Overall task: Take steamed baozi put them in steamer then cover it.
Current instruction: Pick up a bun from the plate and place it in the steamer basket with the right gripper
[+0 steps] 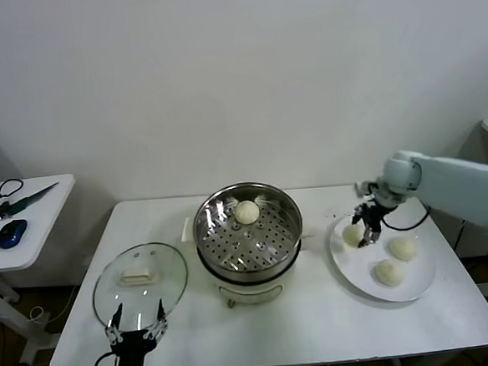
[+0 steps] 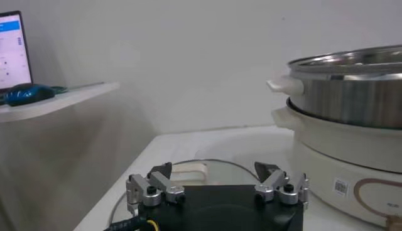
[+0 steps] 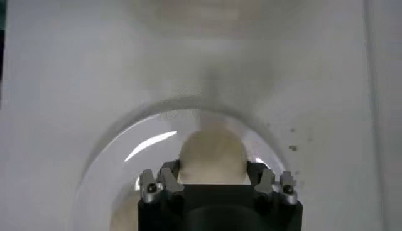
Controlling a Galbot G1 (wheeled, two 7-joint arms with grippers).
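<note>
At the lower left of the head view the left gripper (image 1: 138, 333) waits low at the desk's (image 1: 304, 329) front edge, its fingers (image 2: 155, 184) wide apart and empty, just in front of the glass lid (image 1: 140, 280) that lies flat on the desk; this arm looks idle for now. In the middle of the frame stands the steamer (image 1: 248, 230), uncovered, with one bun (image 1: 247, 211) already on its perforated tray, toward the back. At the right lies the plate (image 1: 384, 261) with three more buns: one at its left edge (image 1: 352, 236) and two others (image 1: 403, 248) nearer its centre and front. The right gripper (image 1: 369, 231) hangs over that left-edge bun, and the right wrist view shows its fingers (image 3: 167, 178) standing to either side of the bun (image 3: 211, 155), apparently closed on it, though the contact itself cannot be made out. The step in hand seems to be picking up the second bun. The next move calls for a gentle hold that does not dent the soft dough, a lift clear of the plate, and a carry leftward over the steamer's rim to a free spot on the tray, away from the bun already there; the lid comes last.
</note>
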